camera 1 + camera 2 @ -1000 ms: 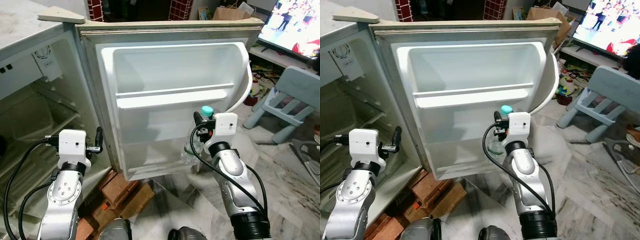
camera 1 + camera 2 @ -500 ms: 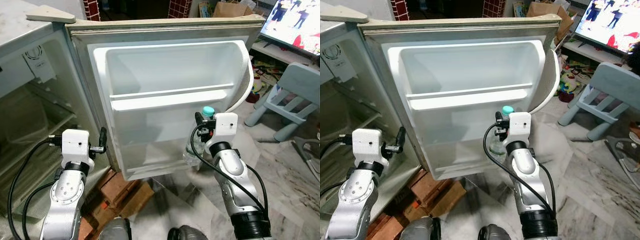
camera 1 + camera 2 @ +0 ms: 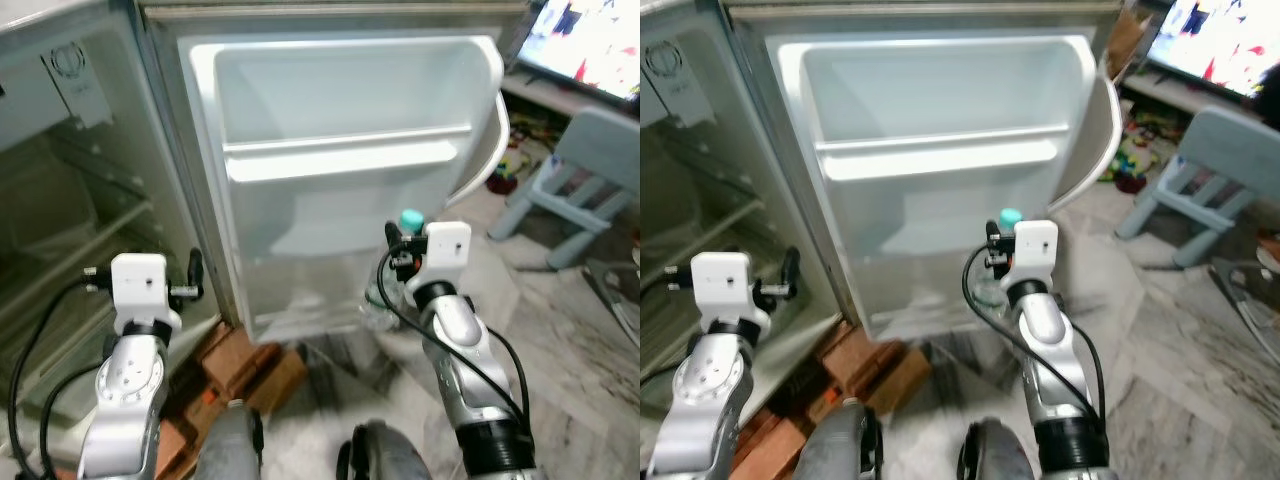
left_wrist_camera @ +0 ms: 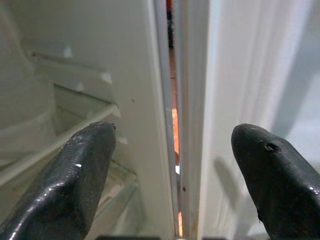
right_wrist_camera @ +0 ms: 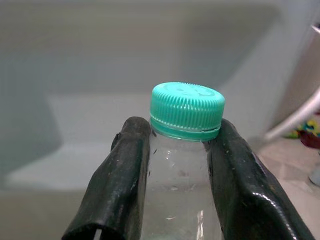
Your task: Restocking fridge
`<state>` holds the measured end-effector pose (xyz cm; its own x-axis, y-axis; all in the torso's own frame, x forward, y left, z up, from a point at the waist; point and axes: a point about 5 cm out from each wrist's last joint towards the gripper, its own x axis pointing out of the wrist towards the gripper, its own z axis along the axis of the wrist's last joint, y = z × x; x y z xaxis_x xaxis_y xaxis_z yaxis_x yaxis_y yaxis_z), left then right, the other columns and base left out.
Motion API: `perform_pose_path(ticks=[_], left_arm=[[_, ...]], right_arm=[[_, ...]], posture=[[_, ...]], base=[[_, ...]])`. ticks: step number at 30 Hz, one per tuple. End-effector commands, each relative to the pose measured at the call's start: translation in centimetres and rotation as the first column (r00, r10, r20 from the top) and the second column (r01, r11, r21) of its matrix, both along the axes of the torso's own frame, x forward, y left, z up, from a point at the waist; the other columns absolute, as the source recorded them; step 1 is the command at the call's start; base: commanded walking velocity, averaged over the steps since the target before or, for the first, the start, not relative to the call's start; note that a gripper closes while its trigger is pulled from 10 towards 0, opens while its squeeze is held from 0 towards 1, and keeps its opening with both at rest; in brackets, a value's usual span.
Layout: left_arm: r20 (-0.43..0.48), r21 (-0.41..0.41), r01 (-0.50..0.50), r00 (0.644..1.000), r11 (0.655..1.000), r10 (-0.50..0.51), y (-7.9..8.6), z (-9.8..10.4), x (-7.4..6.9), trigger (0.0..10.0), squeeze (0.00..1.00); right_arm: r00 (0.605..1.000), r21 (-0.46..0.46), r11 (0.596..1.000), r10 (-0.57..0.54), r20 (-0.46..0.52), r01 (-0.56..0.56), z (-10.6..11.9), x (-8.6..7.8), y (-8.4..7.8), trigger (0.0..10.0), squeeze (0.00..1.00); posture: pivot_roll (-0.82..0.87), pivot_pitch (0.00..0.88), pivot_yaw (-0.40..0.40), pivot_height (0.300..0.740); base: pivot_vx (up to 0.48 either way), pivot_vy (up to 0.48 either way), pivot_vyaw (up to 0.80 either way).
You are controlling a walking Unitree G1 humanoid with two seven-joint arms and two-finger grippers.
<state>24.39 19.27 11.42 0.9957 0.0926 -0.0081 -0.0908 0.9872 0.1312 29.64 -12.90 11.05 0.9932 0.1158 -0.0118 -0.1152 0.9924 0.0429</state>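
Bottle (image 5: 182, 165) of clear plastic with a ribbed teal cap, one only, clamped at the neck by the right gripper (image 5: 175, 150)
It is held upright before the lower part of the open fridge door (image 3: 340, 190), whose two white shelves stand bare. Left gripper (image 4: 175, 165) hangs with fingers spread wide, holding nothing, at the seam between door and fridge body (image 3: 70, 230). One pale blue child's chair (image 3: 590, 180) stands to the right on the marble floor (image 3: 590, 360), a lit screen (image 3: 590, 40) behind it
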Motion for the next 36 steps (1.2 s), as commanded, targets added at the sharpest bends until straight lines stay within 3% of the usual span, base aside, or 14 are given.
perform_pose_path(ticks=[1,6,14,20,30,36], left_arm=[[-0.010,-0.009,0.024,1.000,1.000,-0.024,-0.2,-0.1,0.0,10.0,0.00],[-0.018,-0.012,0.041,0.999,0.999,-0.042,-0.4,-0.3,0.0,10.0,0.00],[0.012,-0.012,0.073,0.997,0.997,-0.073,-0.9,0.2,1.2,10.0,0.00],[0.005,-0.004,0.111,0.994,0.994,-0.111,-1.0,-0.1,1.0,10.0,0.00],[0.021,-0.009,0.112,0.993,0.994,-0.112,-1.0,0.0,1.4,10.0,0.00],[0.018,-0.018,0.122,0.992,0.992,-0.122,-1.4,-0.2,1.1,10.0,0.00]], right_arm=[[1.000,0.001,1.000,-0.018,0.023,0.018,0.5,0.2,-0.5,10.0,0.00],[1.000,0.007,1.000,-0.012,0.022,0.012,0.4,0.3,-0.3,10.0,0.00],[0.999,0.023,1.000,0.009,0.047,-0.010,1.2,1.2,0.2,10.0,0.00],[0.999,0.017,1.000,-0.014,0.039,0.013,0.7,1.1,-0.4,10.0,0.00],[0.999,0.005,1.000,0.013,0.043,-0.013,0.7,1.0,0.2,10.0,0.00],[0.999,-0.014,1.000,0.004,0.048,-0.003,0.8,1.3,-0.2,10.0,0.00]], posture=[[0.13,0.127,-0.062,0.665],[0.14,0.118,-0.066,0.665],[0.12,0.100,-0.063,0.665],[0.12,0.110,-0.053,0.665],[0.11,0.099,-0.068,0.665],[0.12,0.098,-0.067,0.665]], base=[[0.000,0.000,0.00],[0.000,0.000,0.00],[0.000,0.000,0.00],[0.000,0.000,0.00],[0.000,0.000,0.00],[0.254,0.000,0.00]])
